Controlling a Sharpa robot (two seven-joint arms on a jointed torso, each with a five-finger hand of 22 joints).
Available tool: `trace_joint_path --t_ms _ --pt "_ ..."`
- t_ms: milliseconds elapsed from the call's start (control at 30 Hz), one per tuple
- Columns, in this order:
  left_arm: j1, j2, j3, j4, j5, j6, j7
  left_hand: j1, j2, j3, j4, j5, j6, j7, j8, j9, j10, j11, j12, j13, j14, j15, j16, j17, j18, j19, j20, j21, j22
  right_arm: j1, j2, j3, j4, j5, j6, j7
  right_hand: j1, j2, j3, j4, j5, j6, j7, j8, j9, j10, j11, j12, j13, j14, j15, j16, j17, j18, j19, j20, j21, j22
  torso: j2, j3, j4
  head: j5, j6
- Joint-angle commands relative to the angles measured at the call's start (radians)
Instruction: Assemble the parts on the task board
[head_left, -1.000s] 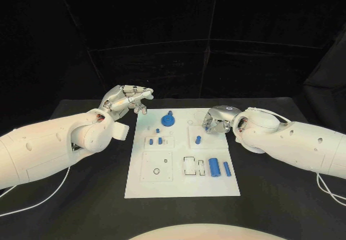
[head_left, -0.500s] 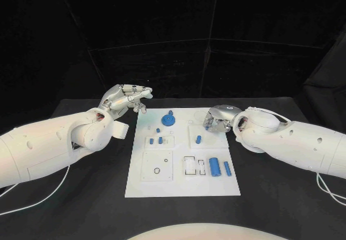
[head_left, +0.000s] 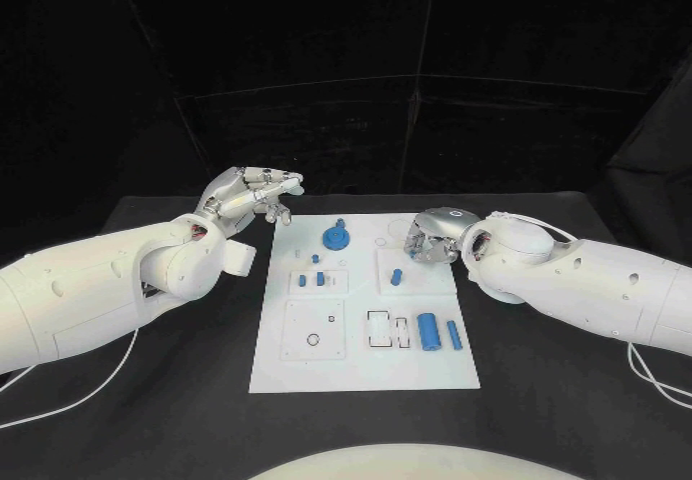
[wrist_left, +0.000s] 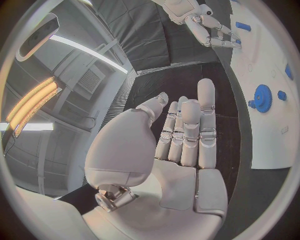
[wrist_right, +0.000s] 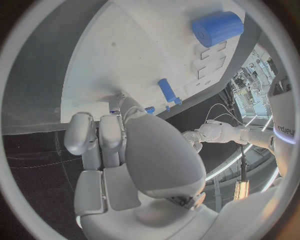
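The white task board lies in the middle of the table. On it are a blue gear, small blue pegs, a short blue piece, a blue cylinder and a blue bar. My left hand hovers off the board's far left corner, fingers straight and together, holding nothing. My right hand is at the board's far right edge, fingers curled down to the board. A small blue bit shows by its fingertips; I cannot tell whether it is held.
Black table surrounds the board on all sides. White cables trail beside the right arm and by the left arm. The board's near part has empty recesses.
My right hand has stayed at the board's far right edge. The left hand and the parts on the board stay where they were.
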Motion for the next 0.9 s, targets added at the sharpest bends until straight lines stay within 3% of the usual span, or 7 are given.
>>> trace_joint_path --t_ms 33,500,700,900 --pt "0.001 0.000 0.001 0.001 0.007 0.003 0.007 0.008 0.004 -0.008 0.000 -0.006 -0.007 0.002 0.005 0.001 -0.008 0.000 0.006 0.001 -0.006 -0.002 -0.005 -0.001 0.013 -0.008 0.000 -0.006 -0.003 -0.003 0.003 -0.002 0.004 -0.015 0.011 -0.012 -0.023 -0.003 0.025 0.000 0.007 0.011 0.000 -0.005 0.001 0.008 -0.002 -0.008 0.001 0.021 -0.006 0.007 -0.001 -0.013 0.007 -0.002 0.008 0.006 -0.001 -0.0003 0.0008 0.000 -0.001" --pt "0.001 0.000 0.001 -0.002 0.007 -0.009 0.009 0.016 0.006 -0.011 -0.004 -0.005 -0.012 0.004 0.004 0.000 -0.013 0.001 0.007 0.002 -0.007 -0.001 -0.004 -0.003 0.013 -0.007 0.001 -0.008 -0.005 -0.004 -0.010 -0.002 0.029 -0.024 -0.075 -0.013 -0.075 -0.035 0.143 -0.019 0.052 0.030 -0.003 -0.007 0.002 0.030 -0.005 -0.022 0.003 0.025 -0.009 0.034 0.016 -0.020 0.023 -0.004 0.031 0.040 -0.002 -0.0001 -0.0001 0.002 0.000" --pt "0.001 -0.001 0.001 -0.004 0.007 -0.009 0.009 0.018 0.007 -0.012 -0.005 -0.005 -0.012 0.004 0.005 0.000 -0.014 0.002 0.008 0.002 -0.007 -0.001 -0.004 -0.005 0.013 -0.006 0.001 -0.009 -0.006 -0.004 -0.037 -0.001 0.059 -0.023 -0.140 -0.011 -0.101 -0.052 0.196 -0.034 0.057 0.036 -0.005 -0.008 0.002 0.039 -0.005 -0.026 0.004 0.025 -0.010 0.044 0.021 -0.023 0.033 -0.005 0.044 0.059 -0.003 -0.0017 0.0035 -0.002 0.002" --pt "0.001 -0.001 0.001 -0.007 0.007 -0.009 0.008 0.019 0.007 -0.012 -0.005 -0.005 -0.012 0.004 0.005 0.000 -0.014 0.002 0.008 0.002 -0.008 -0.001 -0.004 -0.005 0.013 -0.006 0.001 -0.009 -0.006 -0.003 -0.064 -0.001 0.098 -0.009 -0.179 -0.007 -0.112 -0.059 0.214 -0.039 0.057 0.037 -0.004 -0.008 0.002 0.040 -0.005 -0.027 0.004 0.025 -0.010 0.046 0.021 -0.024 0.036 -0.005 0.048 0.065 -0.004 -0.0017 0.0004 0.001 0.005"
